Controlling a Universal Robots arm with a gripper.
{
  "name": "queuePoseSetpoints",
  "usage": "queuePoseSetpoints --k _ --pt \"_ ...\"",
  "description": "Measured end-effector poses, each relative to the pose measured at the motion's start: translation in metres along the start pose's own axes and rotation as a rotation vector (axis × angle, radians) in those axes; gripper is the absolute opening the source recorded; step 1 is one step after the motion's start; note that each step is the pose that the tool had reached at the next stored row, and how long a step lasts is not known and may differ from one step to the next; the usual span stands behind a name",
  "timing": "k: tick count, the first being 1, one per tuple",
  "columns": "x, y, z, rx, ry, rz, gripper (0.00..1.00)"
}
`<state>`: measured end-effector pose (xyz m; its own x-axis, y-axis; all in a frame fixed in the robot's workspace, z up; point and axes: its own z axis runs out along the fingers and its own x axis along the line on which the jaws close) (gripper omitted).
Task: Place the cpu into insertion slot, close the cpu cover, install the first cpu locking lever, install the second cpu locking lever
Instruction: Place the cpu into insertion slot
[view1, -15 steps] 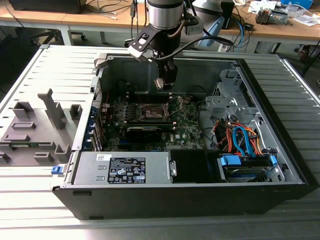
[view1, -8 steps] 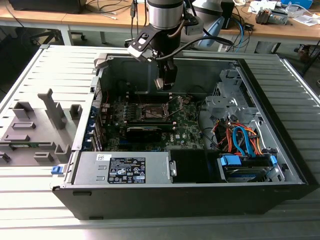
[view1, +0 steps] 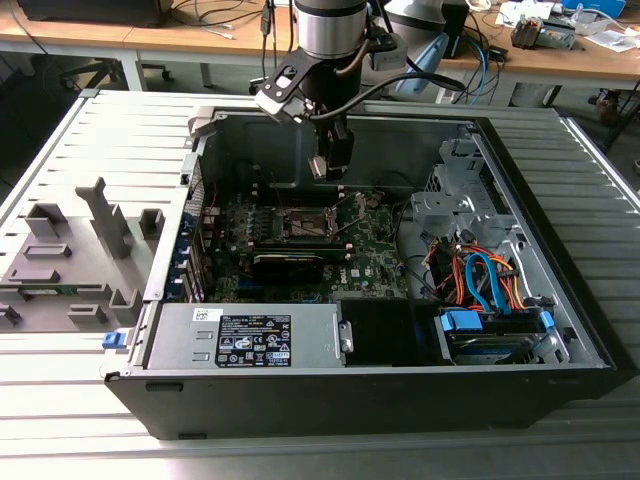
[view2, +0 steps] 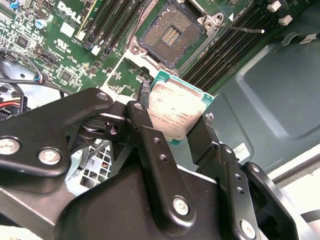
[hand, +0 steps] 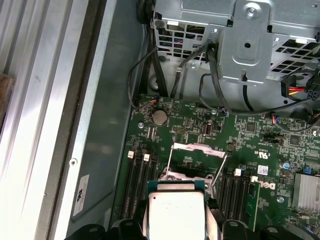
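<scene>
My gripper (view1: 329, 166) hangs inside the open computer case (view1: 200, 130), a little above the motherboard (view1: 370, 262) and just behind the insertion slot (view1: 300, 226). It is shut on the cpu (view2: 172, 112), a small square chip with a dull silver top and a green rim, pinched by its edges between the black fingers (view2: 142, 115). In the second wrist view the insertion slot (view2: 172, 35) lies bare, with its contact field showing. The cpu (hand: 177, 216) hovers short of the slot, and beyond it the cpu cover (hand: 198, 148) stands raised. A thin wire locking lever (view2: 245, 30) sticks out beside the slot.
Black memory slots (view2: 225, 47) flank the socket. A long black card (view1: 288, 262) lies in front of it, with the power supply (view1: 245, 335) nearer still. A metal drive cage (view1: 455, 215) and orange and blue cables (view1: 480, 280) fill the exterior view's right. Grey fixtures (view1: 70, 250) stand outside the case.
</scene>
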<state>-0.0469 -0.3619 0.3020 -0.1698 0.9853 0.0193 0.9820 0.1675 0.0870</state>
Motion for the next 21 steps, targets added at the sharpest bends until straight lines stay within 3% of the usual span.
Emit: queuePoseSetpoints --k 21 --pt "0.0000 0.0000 0.0000 -0.0006 -0.0023 0.027 0.54"
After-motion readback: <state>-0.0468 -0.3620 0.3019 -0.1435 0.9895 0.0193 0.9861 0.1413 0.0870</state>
